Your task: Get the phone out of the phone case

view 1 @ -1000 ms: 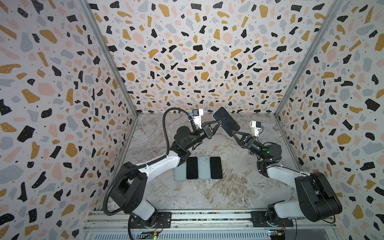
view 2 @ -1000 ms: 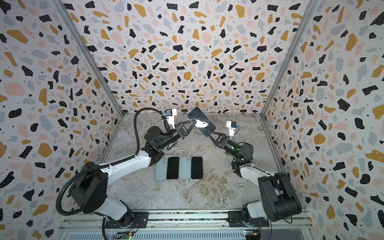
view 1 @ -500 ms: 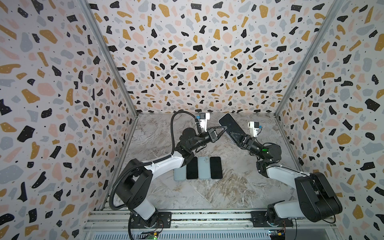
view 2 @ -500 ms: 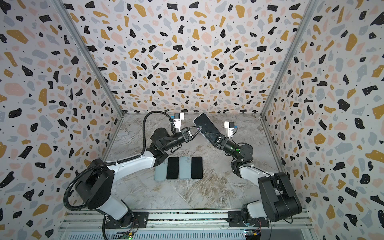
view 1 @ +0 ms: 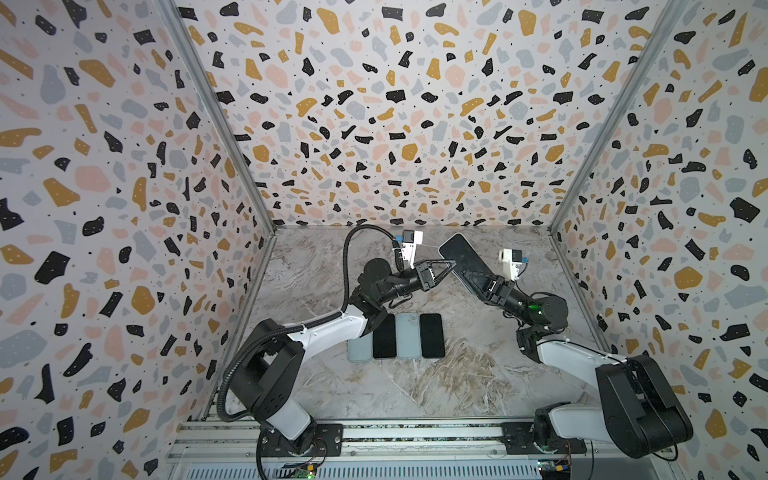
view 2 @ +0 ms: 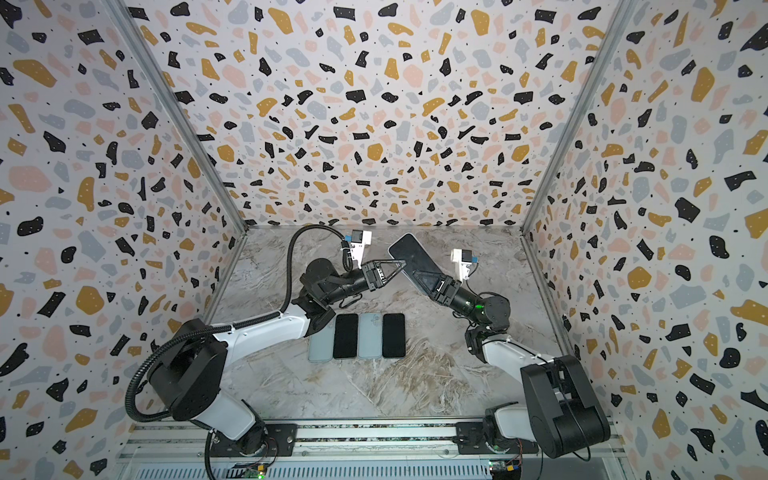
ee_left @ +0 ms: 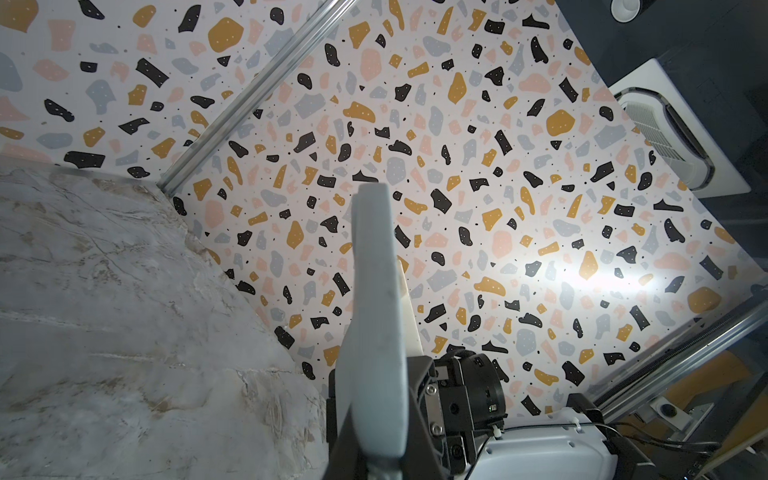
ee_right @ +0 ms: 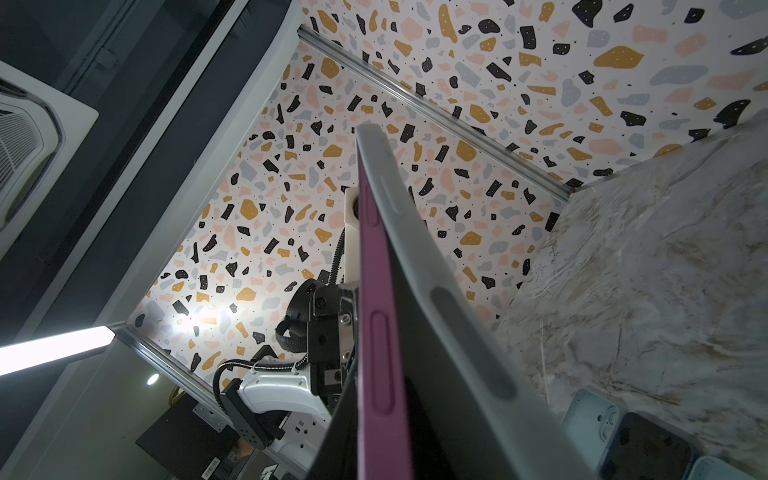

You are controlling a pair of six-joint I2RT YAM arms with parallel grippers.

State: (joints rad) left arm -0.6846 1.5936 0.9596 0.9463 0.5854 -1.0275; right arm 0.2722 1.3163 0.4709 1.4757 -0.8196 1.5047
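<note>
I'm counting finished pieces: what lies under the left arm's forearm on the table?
A pale blue-grey slab, leftmost in a row with a black phone, a second pale slab and another black phone. The left arm hides its far end, so case or phone is unclear.

The phone [view 1: 459, 255] has a dark screen facing up and a purple side. It sits tilted, raised above the rear of the bench [view 1: 415, 395]. The case [ee_right: 436, 266] is pale grey and on the phone. Along one long edge its rim stands off the purple side.

A lab robot booth: terrazzo-print walls [view 1: 374, 124], marble-look tabletop [view 1: 415, 395], aluminium rail [view 1: 415, 434].
</note>
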